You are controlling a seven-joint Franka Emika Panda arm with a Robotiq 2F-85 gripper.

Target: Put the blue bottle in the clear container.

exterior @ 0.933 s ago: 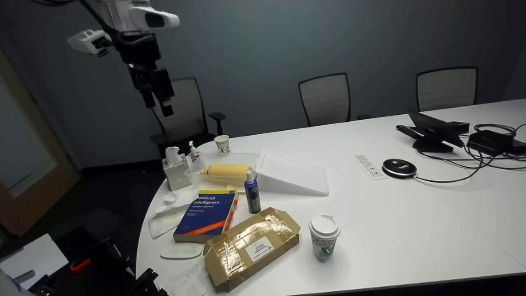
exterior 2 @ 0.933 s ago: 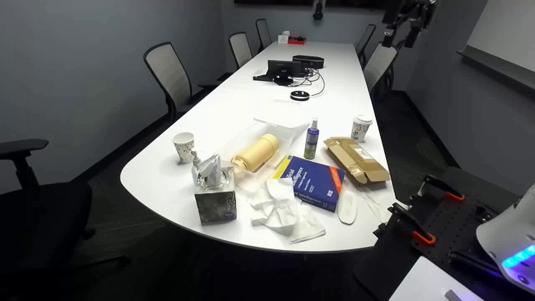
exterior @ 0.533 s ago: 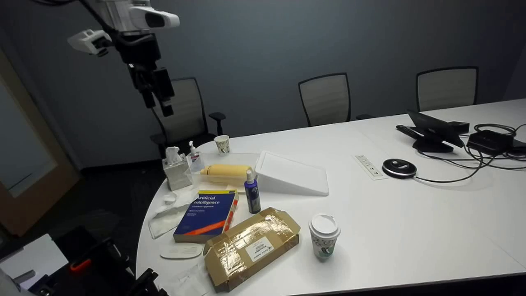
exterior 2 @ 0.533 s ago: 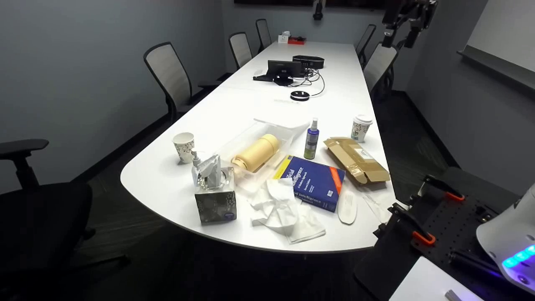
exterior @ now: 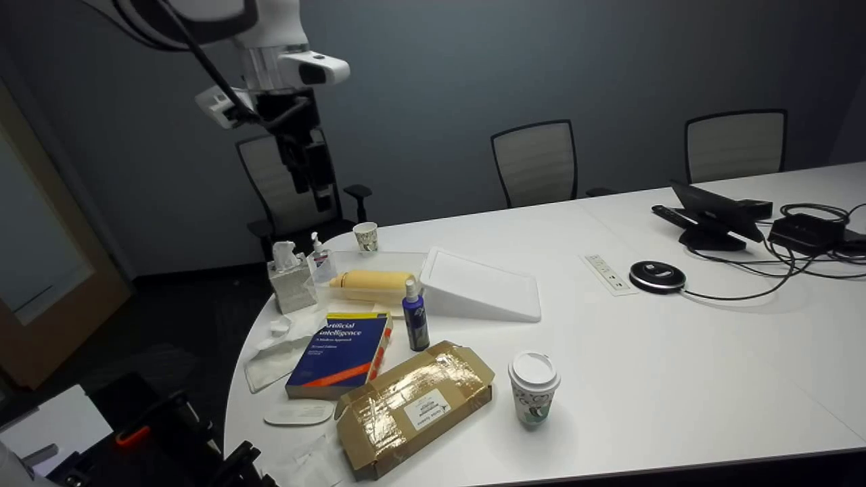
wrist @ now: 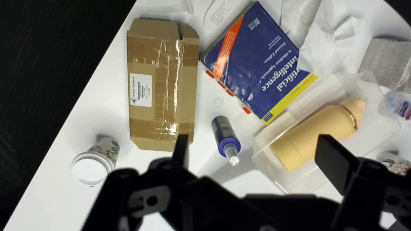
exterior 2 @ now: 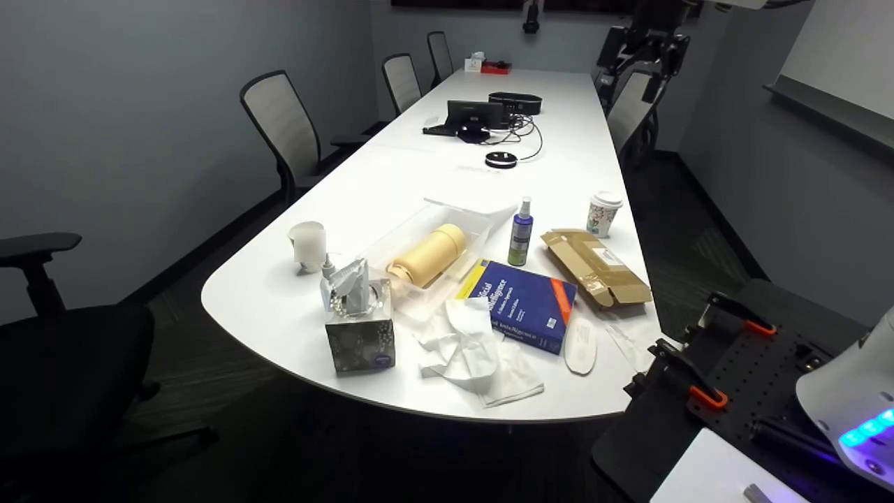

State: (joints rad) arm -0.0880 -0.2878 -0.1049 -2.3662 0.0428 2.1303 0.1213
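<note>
The blue bottle is slim, with a pale spray top. It stands upright on the table between the book and the clear container, and shows in both exterior views. The clear container is a long see-through tub with a yellow bottle lying in it. It also shows in both exterior views. My gripper is high above the table, also seen in an exterior view. In the wrist view the gripper is open and empty, its fingers wide apart. The blue bottle shows between and beyond them.
A white lid leans by the container's end. A blue book, a cardboard box and a lidded paper cup stand near the bottle. A tissue box, a sanitizer bottle and an open cup lie around the container.
My arm and gripper have moved in over the table: right and slightly down in an exterior view, left and down in the opposite one. The bottle and container have not moved.
</note>
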